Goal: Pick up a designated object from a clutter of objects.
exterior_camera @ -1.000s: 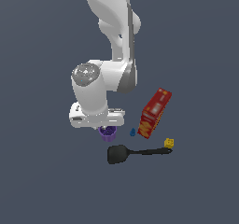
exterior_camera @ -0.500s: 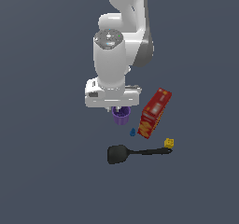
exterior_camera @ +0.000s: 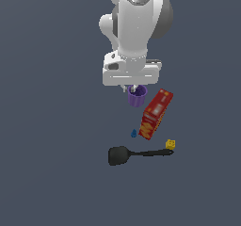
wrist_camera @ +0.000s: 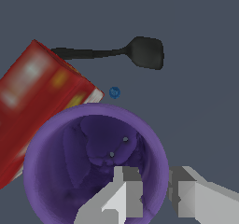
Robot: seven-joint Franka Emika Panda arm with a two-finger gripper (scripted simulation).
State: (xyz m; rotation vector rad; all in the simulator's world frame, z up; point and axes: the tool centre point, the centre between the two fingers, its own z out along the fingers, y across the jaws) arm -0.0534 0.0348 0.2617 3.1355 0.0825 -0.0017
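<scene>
The purple cup (exterior_camera: 137, 97) hangs under my gripper (exterior_camera: 133, 88), lifted above the floor, beside the red-orange box (exterior_camera: 156, 113). In the wrist view the cup (wrist_camera: 70, 157) fills the lower left and centre of the frame, open mouth toward the camera. My gripper (wrist_camera: 154, 192) is shut on its rim, one finger (wrist_camera: 126, 190) inside the cup and the other finger (wrist_camera: 196, 195) outside the wall. The black spatula (exterior_camera: 136, 154), the tiny blue piece (exterior_camera: 133, 133) and the yellow cube (exterior_camera: 170, 144) lie on the floor below.
The red-orange box (wrist_camera: 37, 101) lies tilted close to the cup. The spatula (wrist_camera: 126, 52) and blue piece (wrist_camera: 114, 92) lie beyond it. The floor is plain dark grey all around.
The arm has risen and moved toward the exterior view's right, carrying the purple cup up off the floor. The other objects have not moved.
</scene>
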